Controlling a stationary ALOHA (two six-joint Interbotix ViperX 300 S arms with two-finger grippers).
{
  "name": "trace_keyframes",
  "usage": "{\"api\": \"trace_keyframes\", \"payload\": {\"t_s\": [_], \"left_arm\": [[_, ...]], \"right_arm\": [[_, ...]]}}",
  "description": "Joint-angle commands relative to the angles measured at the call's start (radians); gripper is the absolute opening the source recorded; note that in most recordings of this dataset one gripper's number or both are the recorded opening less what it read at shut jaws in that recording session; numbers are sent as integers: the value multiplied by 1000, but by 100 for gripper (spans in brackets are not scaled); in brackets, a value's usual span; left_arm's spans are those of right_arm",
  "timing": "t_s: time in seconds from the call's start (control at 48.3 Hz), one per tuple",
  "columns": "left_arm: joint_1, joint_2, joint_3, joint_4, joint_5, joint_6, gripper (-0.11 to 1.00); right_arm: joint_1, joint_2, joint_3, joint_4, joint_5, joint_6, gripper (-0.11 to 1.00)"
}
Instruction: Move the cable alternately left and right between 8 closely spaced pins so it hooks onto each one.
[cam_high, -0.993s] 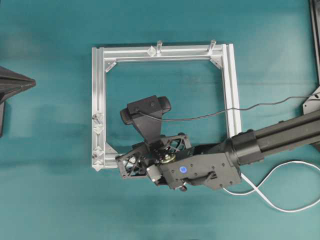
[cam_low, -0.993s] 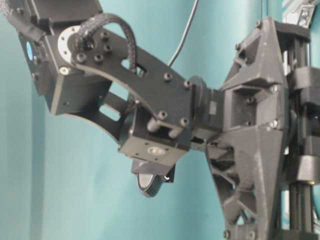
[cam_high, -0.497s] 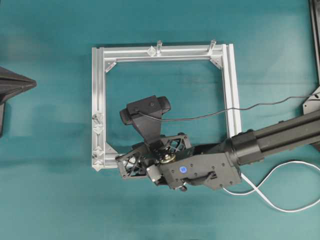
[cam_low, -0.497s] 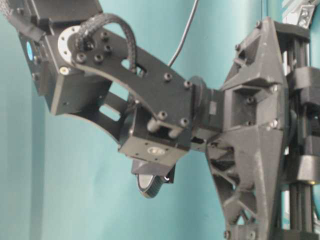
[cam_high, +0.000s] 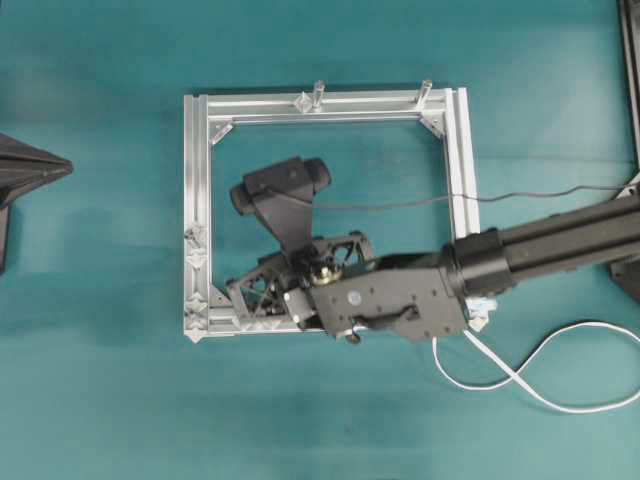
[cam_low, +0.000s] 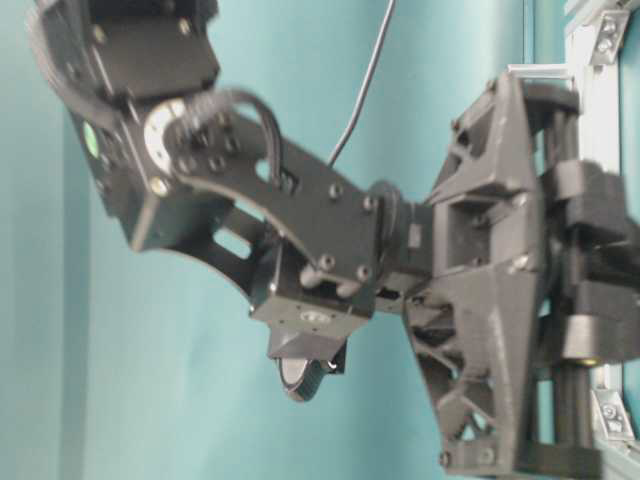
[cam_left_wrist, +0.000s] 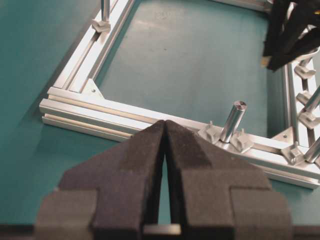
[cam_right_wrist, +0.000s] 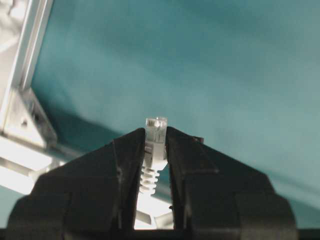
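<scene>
Since a second ago the right arm has been swung up the overhead view, its gripper (cam_high: 243, 303) carried from just inside the bottom rail of the aluminium frame (cam_high: 196, 180) to a spot farther inside the frame near the bottom-left corner. The cable (cam_high: 520, 375) is seen trailing in loose loops on the teal table (cam_high: 100, 400) at lower right, while its plug (cam_right_wrist: 155, 137) is pinched between the right gripper's (cam_right_wrist: 155, 145) narrowly set black pads, the clear tip poking out beyond them. The pins (cam_high: 195, 247) are seen on the frame's left rail, just left of the gripper. The left gripper (cam_left_wrist: 164, 131) is held off the frame with its pads pressed together on nothing, before a cylindrical silver post (cam_left_wrist: 233, 120) on the near rail.
</scene>
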Motion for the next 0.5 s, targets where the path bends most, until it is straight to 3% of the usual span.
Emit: {"api": "trace_keyframes", "payload": {"t_s": [0.0,0.476], "left_arm": [[2,8,-12,3,-9,-8,1],[3,6,-12,3,-9,-8,1]], "right_arm": [[-17,-23,-11,-8,-20,-14,19],[-48,-14,-29,-18,-89,-38,19]]}}
